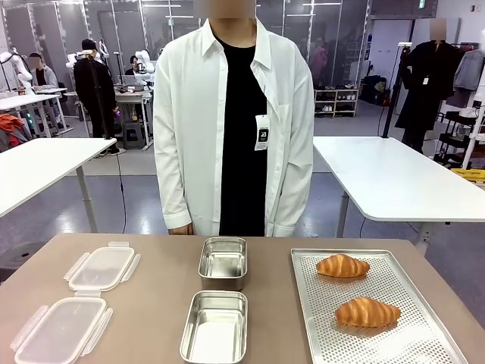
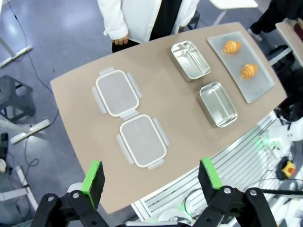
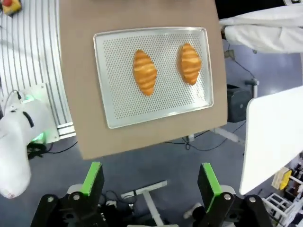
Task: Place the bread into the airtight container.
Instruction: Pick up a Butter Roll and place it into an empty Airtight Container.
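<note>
Bread here means two croissants on a perforated tray (image 1: pixel 318 337) at the lower right of the front view. The upper croissant (image 1: pixel 342 265) and the lower croissant (image 1: pixel 367 312) each lie with the long axis running left to right across the frame, tips towards the tray's side rims; the lower one is tilted slightly. In the right wrist view they lie side by side, apart, with long axes running top to bottom.

Left of the tray, in the lower middle, two open steel boxes sit on the bench (image 1: pixel 151 303): the upper container (image 1: pixel 223 262) and the lower container (image 1: pixel 215 326), both empty. At the lower left lie the upper lid (image 1: pixel 101 268) and the lower lid (image 1: pixel 61 330).

The frame's bottom edge cuts off the lower lid and the tray's near end. A person (image 1: pixel 231 129) stands at the bench's top edge; one hand (image 1: pixel 180 228) just shows there, and the other is hidden.

The left end effector (image 2: pixel 151 177) hangs high over the bench, fingers spread wide with nothing between them. The right end effector (image 3: pixel 150 178) is likewise wide apart and holds nothing.
</note>
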Controlling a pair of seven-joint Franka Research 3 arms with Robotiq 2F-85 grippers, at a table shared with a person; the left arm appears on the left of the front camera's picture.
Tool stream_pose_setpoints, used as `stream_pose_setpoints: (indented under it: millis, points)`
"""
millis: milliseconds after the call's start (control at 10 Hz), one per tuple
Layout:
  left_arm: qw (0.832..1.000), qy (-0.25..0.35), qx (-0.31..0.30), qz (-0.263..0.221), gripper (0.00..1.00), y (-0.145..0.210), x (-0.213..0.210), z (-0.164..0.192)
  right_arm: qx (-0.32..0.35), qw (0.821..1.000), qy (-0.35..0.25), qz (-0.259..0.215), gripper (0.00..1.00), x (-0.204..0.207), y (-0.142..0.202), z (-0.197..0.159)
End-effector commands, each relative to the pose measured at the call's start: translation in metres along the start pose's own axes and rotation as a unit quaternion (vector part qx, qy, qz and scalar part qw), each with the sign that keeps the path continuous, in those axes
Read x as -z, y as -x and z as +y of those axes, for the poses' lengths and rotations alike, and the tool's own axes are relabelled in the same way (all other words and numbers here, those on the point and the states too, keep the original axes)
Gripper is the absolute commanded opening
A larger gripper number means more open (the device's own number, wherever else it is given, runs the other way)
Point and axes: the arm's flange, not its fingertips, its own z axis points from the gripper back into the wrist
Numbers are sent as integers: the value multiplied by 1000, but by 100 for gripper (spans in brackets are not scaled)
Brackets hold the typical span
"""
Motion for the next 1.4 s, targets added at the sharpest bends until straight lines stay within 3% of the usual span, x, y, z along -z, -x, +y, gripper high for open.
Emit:
stream_pose_setpoints:
  millis: [0, 600, 900, 1100, 1200, 1300]
  points:
    - [1000, -1, 7, 0, 100, -2, -2, 0, 19, 1000, 14, 19, 100, 63, -14, -7]
    - [1000, -1, 7, 0, 100, -2, -2, 0, 8, 999, 21, 37, 100, 221, -32, 2]
    - [1000, -1, 7, 0, 100, -2, -2, 0, 3, 1000, 1, 5, 100, 257, -26, 5]
    - [1000, -1, 7, 0, 100, -2, -2, 0, 47, 998, 18, 25, 100, 237, -23, -1]
    - [1000, -1, 7, 0, 100, -2, -2, 0, 6, 1000, -4, 21, 100, 250, -32, -8]
    - [1000, -1, 7, 0, 100, -2, -2, 0, 6, 1000, -4, 21, 100, 250, -32, -8]
